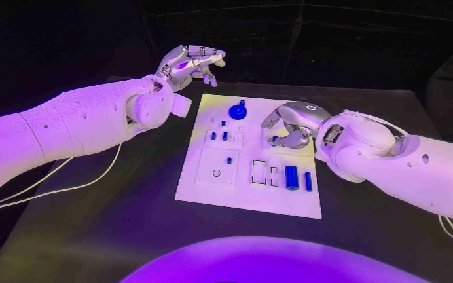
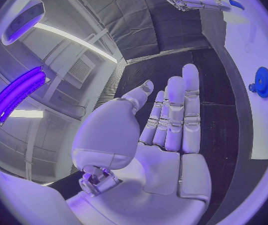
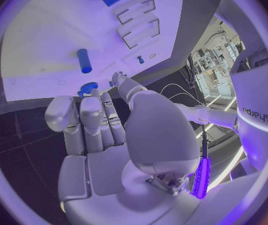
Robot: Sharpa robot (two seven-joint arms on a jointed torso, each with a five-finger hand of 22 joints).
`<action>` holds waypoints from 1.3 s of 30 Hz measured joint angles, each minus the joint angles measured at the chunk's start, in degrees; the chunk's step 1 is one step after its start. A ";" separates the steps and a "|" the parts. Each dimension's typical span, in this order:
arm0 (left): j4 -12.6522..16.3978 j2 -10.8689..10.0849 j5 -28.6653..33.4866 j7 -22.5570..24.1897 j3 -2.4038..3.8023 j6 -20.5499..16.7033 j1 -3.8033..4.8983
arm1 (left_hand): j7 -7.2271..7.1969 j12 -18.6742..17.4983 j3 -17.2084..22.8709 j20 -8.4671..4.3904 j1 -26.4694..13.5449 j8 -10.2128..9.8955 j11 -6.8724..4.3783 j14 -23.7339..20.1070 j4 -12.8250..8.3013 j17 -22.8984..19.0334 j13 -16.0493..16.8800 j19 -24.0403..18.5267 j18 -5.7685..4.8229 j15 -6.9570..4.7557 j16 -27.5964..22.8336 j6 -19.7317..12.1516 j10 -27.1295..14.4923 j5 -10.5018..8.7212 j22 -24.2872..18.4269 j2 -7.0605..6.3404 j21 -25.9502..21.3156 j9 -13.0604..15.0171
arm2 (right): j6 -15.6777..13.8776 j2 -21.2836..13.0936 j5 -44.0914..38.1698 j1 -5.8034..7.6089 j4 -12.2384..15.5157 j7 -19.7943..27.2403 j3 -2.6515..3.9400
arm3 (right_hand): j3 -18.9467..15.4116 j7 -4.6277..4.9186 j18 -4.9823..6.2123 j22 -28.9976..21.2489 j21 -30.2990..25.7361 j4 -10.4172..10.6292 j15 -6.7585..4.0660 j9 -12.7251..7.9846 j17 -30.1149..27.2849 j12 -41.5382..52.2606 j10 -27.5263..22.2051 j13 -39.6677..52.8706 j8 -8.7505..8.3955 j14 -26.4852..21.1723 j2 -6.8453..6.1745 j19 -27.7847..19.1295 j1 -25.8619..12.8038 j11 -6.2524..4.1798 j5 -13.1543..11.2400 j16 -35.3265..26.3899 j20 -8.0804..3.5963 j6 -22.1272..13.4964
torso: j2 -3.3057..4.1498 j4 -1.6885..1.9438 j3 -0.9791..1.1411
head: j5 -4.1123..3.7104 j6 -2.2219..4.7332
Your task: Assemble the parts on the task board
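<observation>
One white rectangular task board, one blue toothed gear, one large blue cylinder, one thin blue cylinder, and several small blue pegs.

White task board; blue parts; black table.

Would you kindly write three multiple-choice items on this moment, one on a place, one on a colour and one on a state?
1. Where is the blue gear?
A. at the far end of the task board
B. in the left hand
C. on the black table

2. What colour is the task board?
A. red
B. white
C. green

3. What is the left hand doing?
A. gripping the gear
B. pressing on the board
C. raised off the board, holding nothing

Answers:
1 A, the gear sits on the plate's far end.
2 B, the plate is white.
3 C, its fingers lie straight and bare in the left wrist view.
</observation>
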 measured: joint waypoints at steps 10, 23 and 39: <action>0.08 0.03 0.00 -0.01 -0.01 0.00 0.00 | 0.00 0.00 0.06 0.00 0.00 0.00 0.00 0.00 -0.06 -0.03 -0.04 0.00 0.01 0.00 0.00 0.00 0.00 0.00 -0.03 0.00 0.00 0.00 | 3.38 -1.80 1.47 0.51 -0.43 -2.28 -0.08 | -1.84 -0.14 0.00 -0.33 -0.23 0.11 0.00 0.00 -0.52 0.22 -1.44 0.00 0.00 0.00 0.36 0.00 0.36 0.22 -0.22 -0.32 0.00 -0.54 | 0.08 0.11 0.06 | -0.64 0.21; 0.06 0.13 0.00 -0.02 -0.01 0.00 -0.01 | 0.00 0.00 0.06 0.00 0.22 -0.01 0.00 0.01 -0.06 -0.06 -0.04 0.00 0.00 0.01 0.00 0.00 0.00 0.00 -0.05 0.22 0.00 0.00 | 6.99 1.20 0.97 0.54 -2.84 -3.41 -0.14 | -2.88 0.11 0.00 0.29 -0.23 0.35 0.20 0.05 0.02 2.55 0.08 0.08 0.00 -0.20 1.84 0.04 1.84 -0.21 -0.77 -0.27 -0.04 -0.29 | 0.14 0.20 0.09 | -0.54 0.03; -0.10 0.19 0.00 -0.07 -0.01 0.17 -0.01 | 0.00 0.00 0.06 0.00 0.22 0.23 0.00 0.01 -0.05 -0.11 -0.08 0.00 0.00 0.01 0.00 0.00 0.00 0.00 -0.09 0.22 0.00 0.00 | 9.23 3.37 -0.10 0.30 -5.08 -3.88 -0.14 | -0.89 -0.10 0.00 4.47 2.45 1.18 -0.75 0.77 0.04 5.08 8.94 0.11 2.37 0.12 4.13 2.89 2.92 -1.74 -1.45 0.00 -1.22 5.45 | 0.12 0.21 0.12 | -0.40 -0.25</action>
